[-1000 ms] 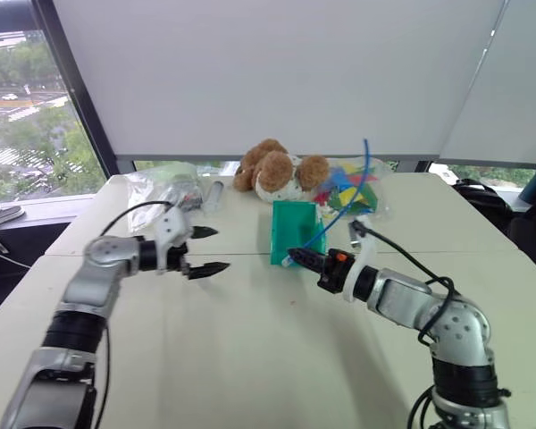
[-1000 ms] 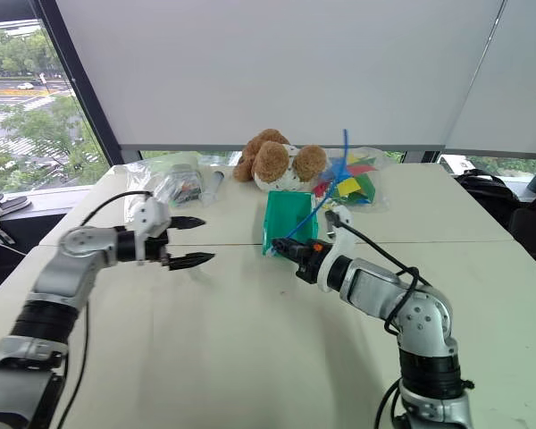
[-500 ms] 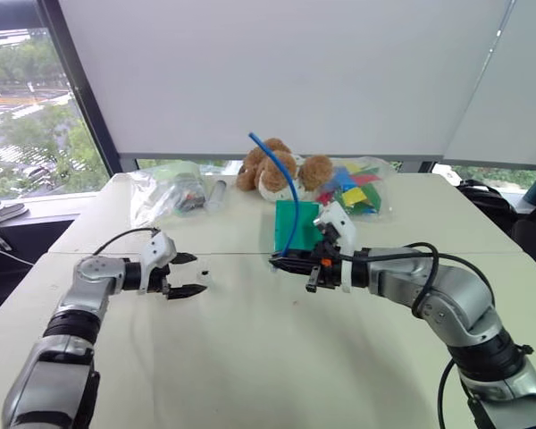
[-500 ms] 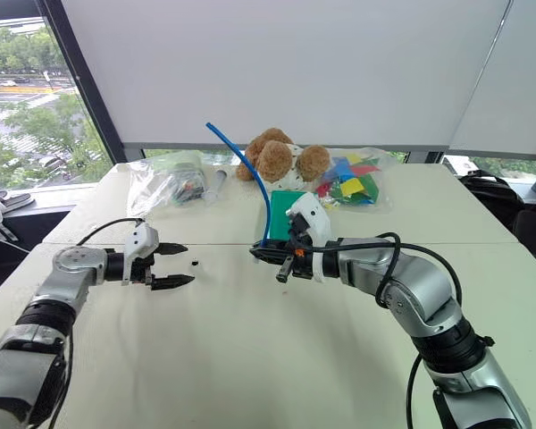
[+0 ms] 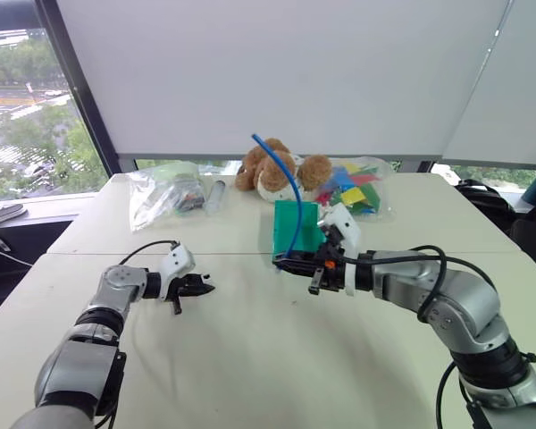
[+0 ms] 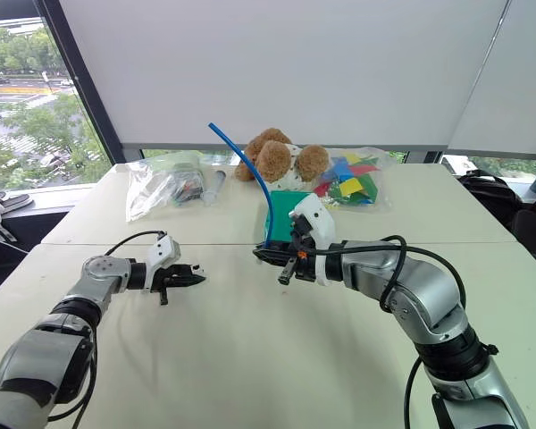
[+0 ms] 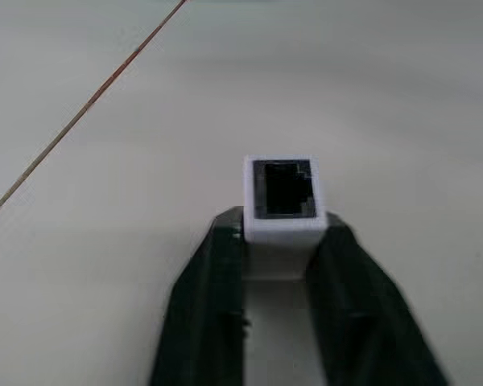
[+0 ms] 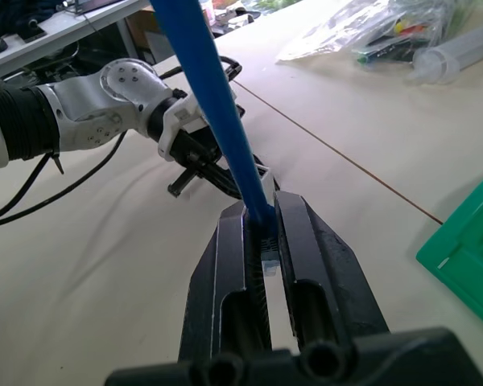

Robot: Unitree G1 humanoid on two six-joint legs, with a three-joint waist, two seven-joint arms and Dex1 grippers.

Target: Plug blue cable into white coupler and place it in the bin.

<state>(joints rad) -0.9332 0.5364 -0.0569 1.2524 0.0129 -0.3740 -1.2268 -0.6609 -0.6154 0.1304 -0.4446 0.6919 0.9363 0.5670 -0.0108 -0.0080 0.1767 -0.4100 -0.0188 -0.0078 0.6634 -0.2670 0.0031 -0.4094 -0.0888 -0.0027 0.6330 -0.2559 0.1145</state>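
Observation:
My left gripper (image 5: 203, 288) lies low on the table at the left, shut on the white coupler (image 7: 284, 201), whose dark socket faces the wrist camera. At the table's middle my right gripper (image 5: 282, 264) is shut on the plug end of the blue cable (image 5: 290, 188). The cable arches up and back to the left over it. The two grippers face each other with a gap of table between them. The teal bin (image 5: 309, 223) stands just behind the right gripper.
A brown teddy bear (image 5: 272, 170) sits behind the bin. A clear bag of coloured pieces (image 5: 353, 188) lies at its right; another clear bag (image 5: 165, 192) and a clear tube (image 5: 214, 195) at the back left. A seam crosses the table.
My left gripper has sunk to the table and shut on the white coupler. The right wrist has rolled, swinging the cable from leaning right to arching left.

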